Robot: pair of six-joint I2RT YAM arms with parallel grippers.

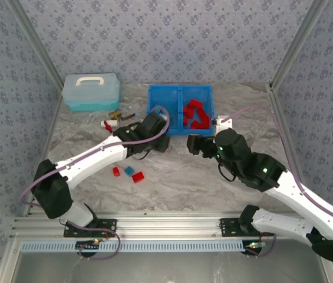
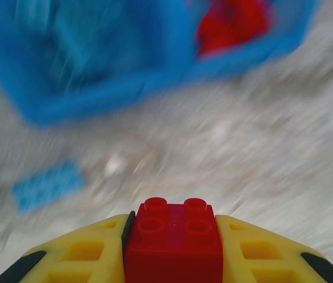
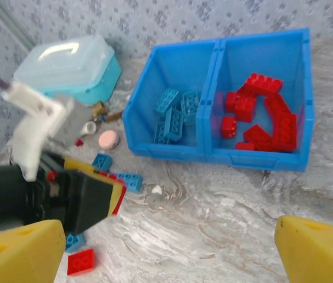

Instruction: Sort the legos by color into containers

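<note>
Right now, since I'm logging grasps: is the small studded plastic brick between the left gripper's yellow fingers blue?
No, the small studded plastic brick clamped in the left gripper is bright red.

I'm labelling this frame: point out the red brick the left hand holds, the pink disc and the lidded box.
red brick [image 2: 173,252]: left wrist view, front face.
pink disc [image 3: 108,140]: right wrist view, its centre.
lidded box [image 1: 93,89]: top external view, lid.

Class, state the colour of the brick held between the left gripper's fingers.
The brick is bright red, clearest in the left wrist view.
</note>
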